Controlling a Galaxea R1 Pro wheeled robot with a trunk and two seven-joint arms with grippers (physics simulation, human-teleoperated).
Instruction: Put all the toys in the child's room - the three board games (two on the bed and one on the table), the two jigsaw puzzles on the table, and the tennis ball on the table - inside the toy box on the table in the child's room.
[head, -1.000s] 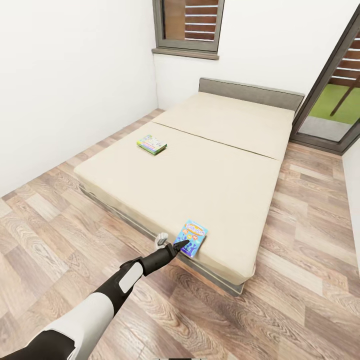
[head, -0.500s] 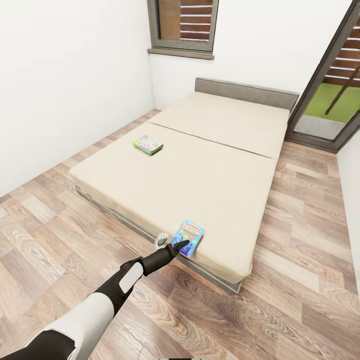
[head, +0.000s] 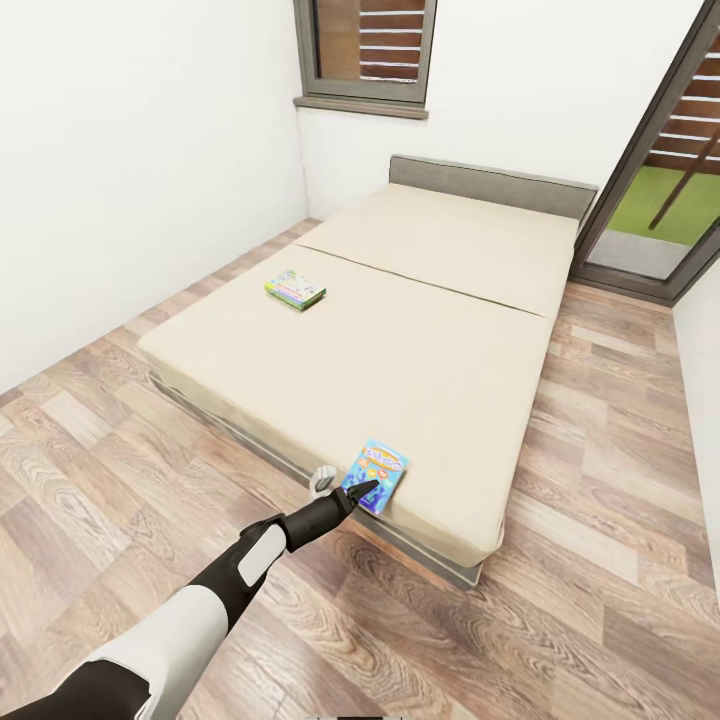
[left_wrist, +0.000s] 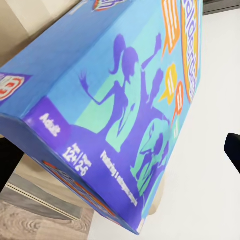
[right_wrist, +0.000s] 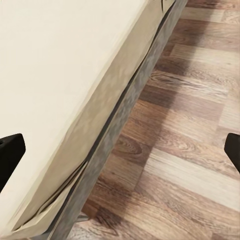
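Up close in the left wrist view, the blue game box (left_wrist: 120, 115) is showing "Adult" and "12+ / 2-6" in white on purple, with purple silhouettes and orange speech bubbles; its title is cut off. It is lying at the bed's (head: 420, 340) near edge, where the left end effector (head: 362, 490) is reaching with fingers spread either side of its corner. A smaller green-edged box (head: 295, 290) is sitting well apart; the right end effector's (right_wrist: 120, 152) fingertips are standing wide apart over the bed's side and floor (right_wrist: 190, 150).
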